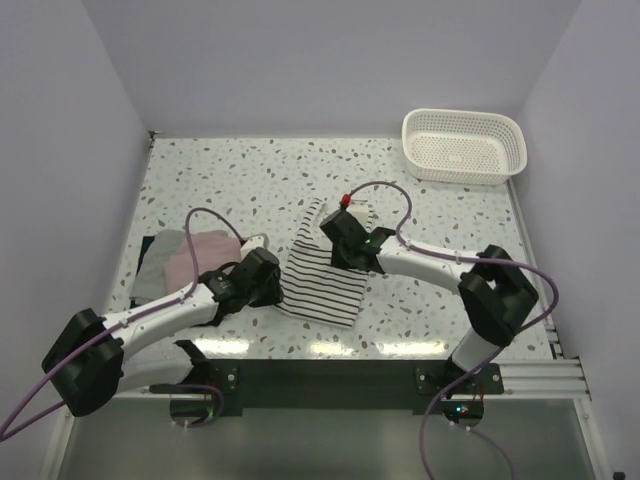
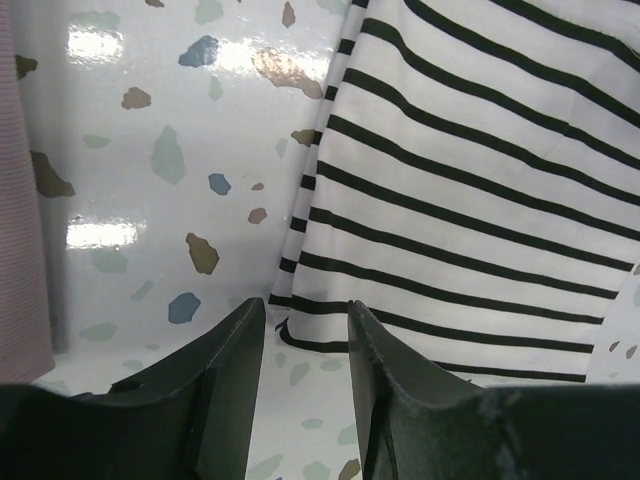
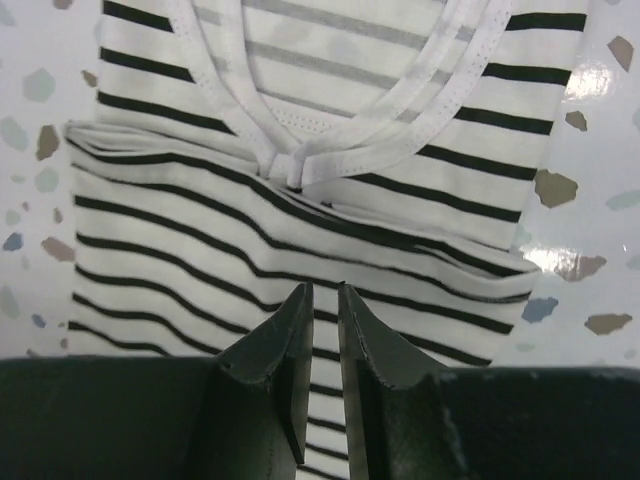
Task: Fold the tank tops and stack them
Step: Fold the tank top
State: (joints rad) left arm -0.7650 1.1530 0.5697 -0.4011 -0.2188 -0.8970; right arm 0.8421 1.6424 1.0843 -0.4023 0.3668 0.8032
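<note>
The white tank top with thin black stripes [image 1: 322, 285] lies partly folded mid-table, its neckline part laid over the body [image 3: 300, 190]. My right gripper [image 1: 343, 252] hangs just over its middle [image 3: 322, 287], jaws a narrow gap apart with flat cloth showing between them. My left gripper [image 1: 279, 290] is open and empty at the top's near-left corner [image 2: 305, 305], beside the striped hem [image 2: 470, 200]. The dusty pink top [image 1: 203, 255] lies on a dark top [image 1: 153, 262] at the left. The pink cloth edge also shows in the left wrist view [image 2: 18, 220].
A white lattice basket [image 1: 464, 145] stands at the back right corner. The speckled table [image 1: 250, 180] is walled on the left, back and right. Purple cables loop over both arms.
</note>
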